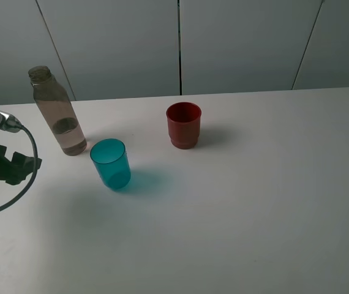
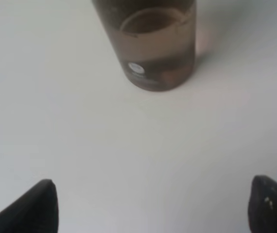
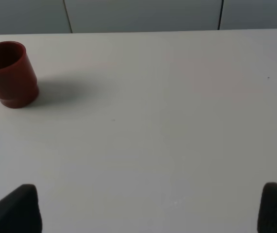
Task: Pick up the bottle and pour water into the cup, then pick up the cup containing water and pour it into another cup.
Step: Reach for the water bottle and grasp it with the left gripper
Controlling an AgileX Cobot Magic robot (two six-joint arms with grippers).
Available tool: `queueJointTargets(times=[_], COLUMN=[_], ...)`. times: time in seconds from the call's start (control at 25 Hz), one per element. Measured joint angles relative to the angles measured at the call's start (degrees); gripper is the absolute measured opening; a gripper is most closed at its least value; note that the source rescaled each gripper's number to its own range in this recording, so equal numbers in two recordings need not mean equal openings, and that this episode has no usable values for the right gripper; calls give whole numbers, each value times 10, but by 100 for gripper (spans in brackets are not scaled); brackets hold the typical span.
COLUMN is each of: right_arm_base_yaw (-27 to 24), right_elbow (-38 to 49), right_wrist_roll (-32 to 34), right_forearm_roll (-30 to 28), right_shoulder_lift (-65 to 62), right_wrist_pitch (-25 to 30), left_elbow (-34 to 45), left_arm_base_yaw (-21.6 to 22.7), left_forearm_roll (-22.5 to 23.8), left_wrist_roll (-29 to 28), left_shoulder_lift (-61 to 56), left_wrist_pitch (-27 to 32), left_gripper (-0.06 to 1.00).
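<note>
Your left gripper has its jaws spread wide with nothing between them, only bare table. The bottle stands upright just ahead of it, roughly centred between the fingertips but not yet inside them. You are on the first step, the approach to pick up the bottle. The next move looks like a straight advance until the fingers flank the body above the base, then a firm close, since the bottle has no cap and is partly full.

Your right gripper is also spread and holds nothing, well apart from another cup, the red one. From the high camera, the cup, teal, sits near the bottle on its right, with the red one further back.

The left wrist view cuts off the bottle's neck. The high view shows only part of the left arm and none of the right. You cannot tell for sure that the teal cup is empty.
</note>
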Motion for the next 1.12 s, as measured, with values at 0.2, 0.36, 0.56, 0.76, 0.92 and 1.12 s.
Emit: queueJointTargets(times=[0.2, 0.36, 0.56, 0.76, 0.92, 1.12], right_arm_base_yaw=[0, 0, 0, 0, 0, 0], right_elbow=[0, 0, 0, 0, 0, 0], right_wrist_roll=[0, 0, 0, 0, 0, 1], right_forearm_roll=[0, 0, 0, 0, 0, 0], right_shoulder_lift=[0, 0, 1, 1, 1, 1], right_wrist_pitch=[0, 0, 0, 0, 0, 0], left_elbow=[0, 0, -7, -14, -25, -53], left_arm_base_yaw=[56, 72, 74, 76, 80, 80], left_forearm_roll=[54, 71, 72, 65, 48, 33], left_wrist_roll=[-46, -17, 12, 26, 48, 51], left_shoulder_lift=[1, 20, 58, 73, 86, 120], left_wrist_pitch=[-66, -132, -162, -165, -168, -208], left_gripper=[100, 100, 100, 100, 100, 100])
